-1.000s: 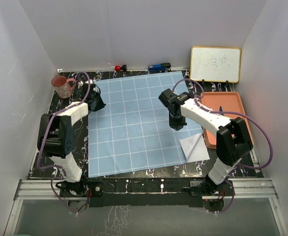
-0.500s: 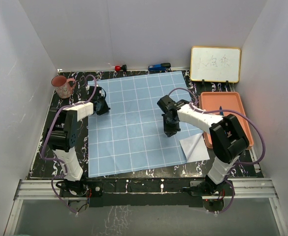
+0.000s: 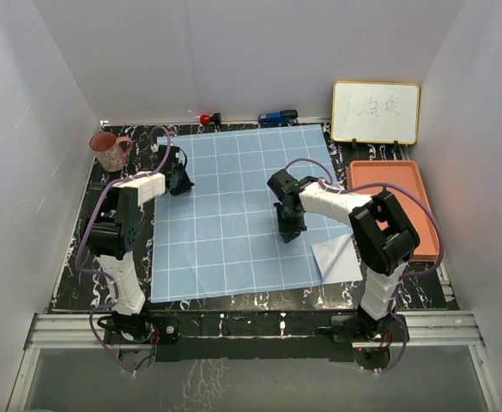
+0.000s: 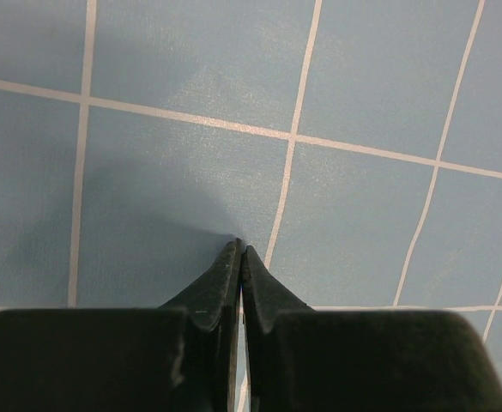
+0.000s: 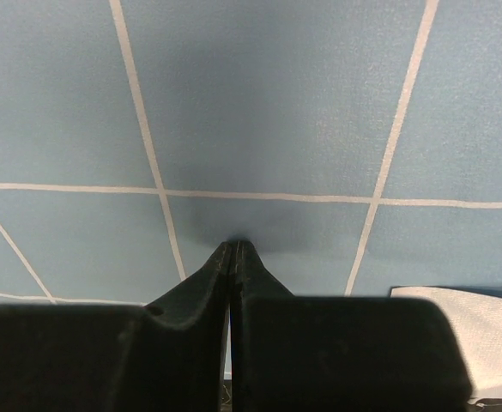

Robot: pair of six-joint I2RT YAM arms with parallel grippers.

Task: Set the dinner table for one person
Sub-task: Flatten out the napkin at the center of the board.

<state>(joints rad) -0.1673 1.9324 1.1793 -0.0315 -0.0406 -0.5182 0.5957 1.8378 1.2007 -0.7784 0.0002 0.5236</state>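
- Cup [image 3: 106, 151], pinkish, at far-left back corner of the dinner table [image 3: 83, 257]; contents too small to make out.
- Dinner table: black w/ white veins. Long axis runs left-right in top view, metal rail along the near edge by the arm bases. Most of the top is hidden under the cloth [image 3: 233, 215], so only a border shows round it.
- Left gripper [image 4: 240, 251]: at the cloth's far-left part, near the cup but apart from it. Jaws pressed together, tips down at the fabric. Can't tell whether any cloth is nipped btwn them.
- Cloth: light blue, white grid, lies flat. Its right near corner is covered by the napkin [image 3: 339, 257].
- Back edge of table: small red item [image 3: 206, 118] & blue item [image 3: 276, 116], both too small to identify.
- Right gripper [image 5: 233, 245]: right of cloth centre, jaws closed tight, tips touching the cloth w/ a dark shadow round them. Can't tell if fabric is pinched.
- Napkin: white, partly on cloth, partly on bare table. Its right side is just left of the right arm; in the right wrist view only a corner shows, cut off at the frame edge.
- Whiteboard [image 3: 376, 112]: stands at back right, writing too faint to read.
- Tray [image 3: 405, 184]: orange, along the table's right side. Its near-left part is hidden behind the right arm's elbow.
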